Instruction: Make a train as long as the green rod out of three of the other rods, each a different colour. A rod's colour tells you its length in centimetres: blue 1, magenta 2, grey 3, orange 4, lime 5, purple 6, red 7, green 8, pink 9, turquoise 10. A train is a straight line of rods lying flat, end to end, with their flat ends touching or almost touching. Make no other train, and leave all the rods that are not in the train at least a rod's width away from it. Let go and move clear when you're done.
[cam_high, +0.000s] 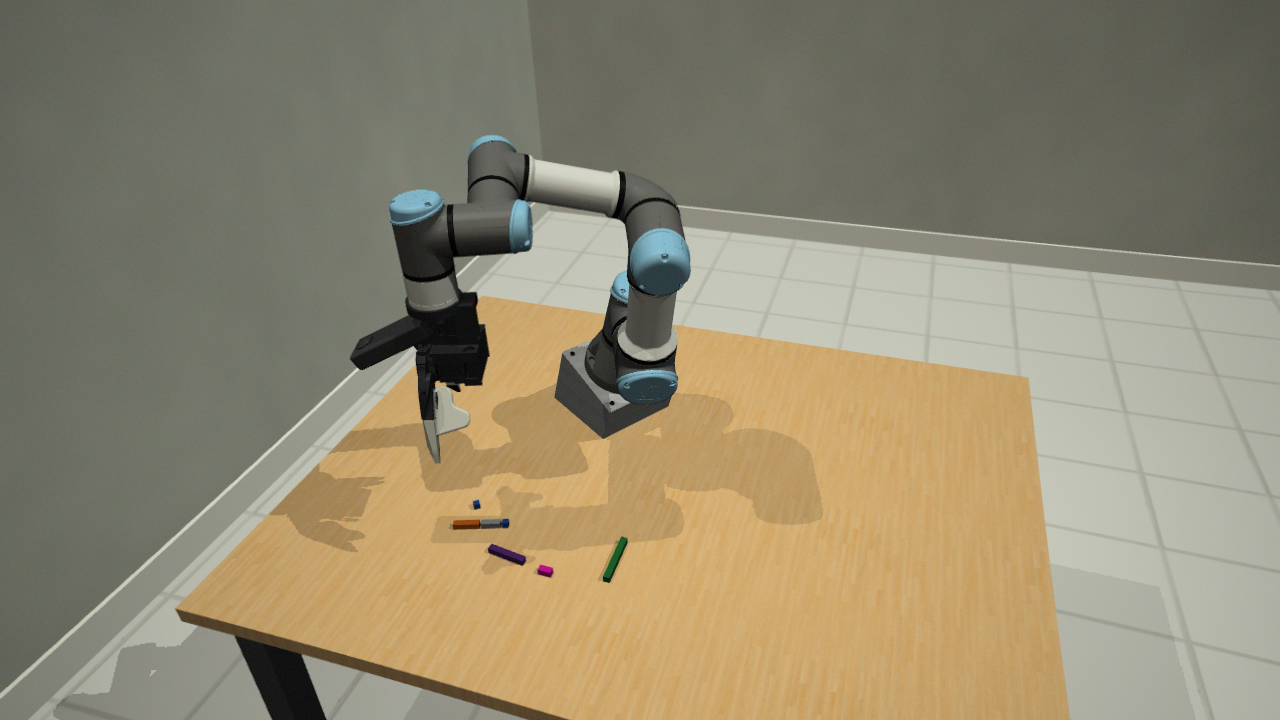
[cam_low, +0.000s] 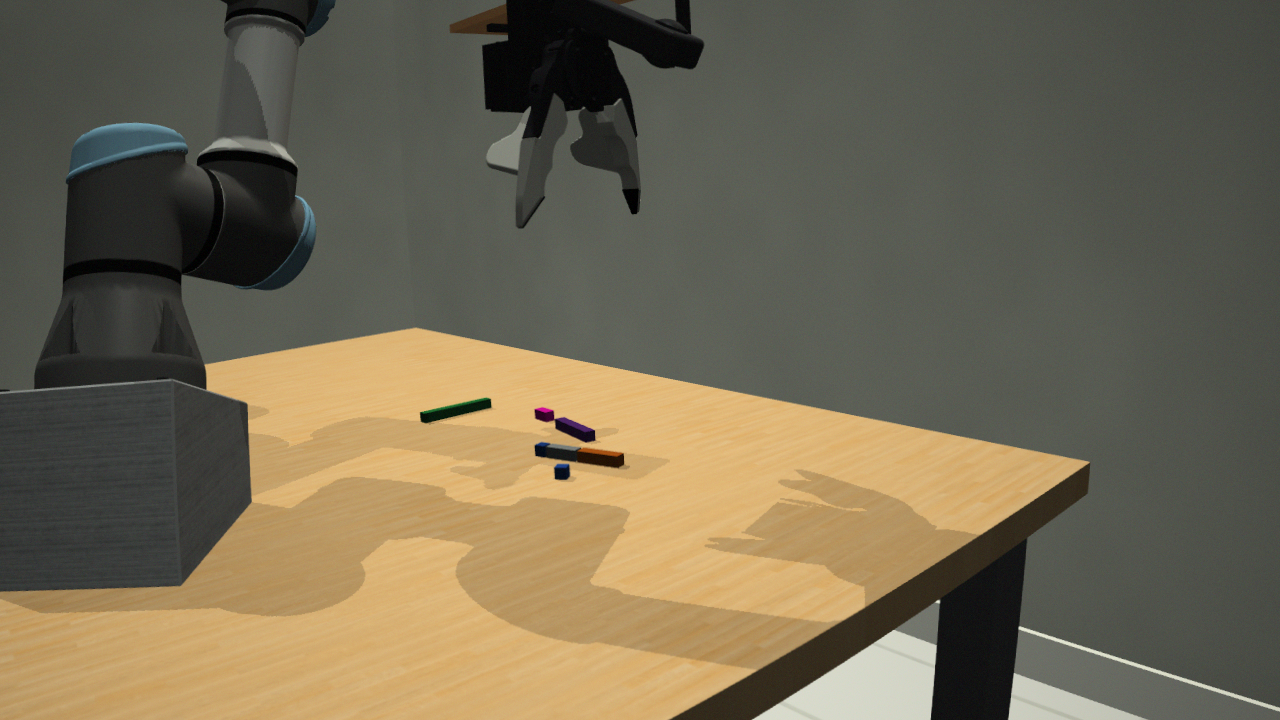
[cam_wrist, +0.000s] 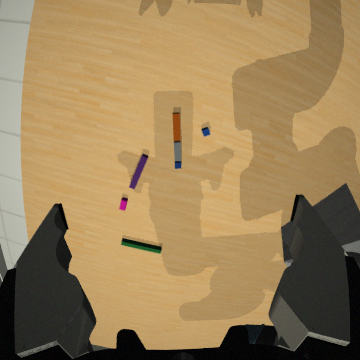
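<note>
The wrist view looks straight down between the spread fingers of the gripper (cam_high: 447, 443) (cam_low: 580, 219) (cam_wrist: 179, 200), released and holding nothing; the exterior view shows them high above the table (cam_high: 805, 537) (cam_low: 358, 644) (cam_wrist: 90, 75), a height the wrist view cannot give. In it, the orange rod (cam_high: 466, 524) (cam_low: 600, 457) (cam_wrist: 176, 127), grey rod (cam_high: 491, 523) (cam_low: 563, 453) (cam_wrist: 178, 151) and a blue rod (cam_high: 505, 522) (cam_low: 542, 449) (cam_wrist: 178, 165) lie in a straight line, end to end. A second blue rod (cam_high: 476, 504) (cam_low: 562, 471) (cam_wrist: 206, 131) lies apart beside them, as do the purple rod (cam_high: 506, 554) (cam_low: 574, 429) (cam_wrist: 138, 171), magenta rod (cam_high: 545, 570) (cam_low: 544, 414) (cam_wrist: 123, 204) and green rod (cam_high: 614, 559) (cam_low: 455, 410) (cam_wrist: 141, 246). The top view adds the whole arm (cam_high: 572, 186). Shadows cross the pale wood grain; grey walls (cam_high: 268, 134) (cam_low: 895, 223) stand over a tiled floor (cam_high: 1118, 447) (cam_low: 859, 680) (cam_wrist: 10, 100).
</note>
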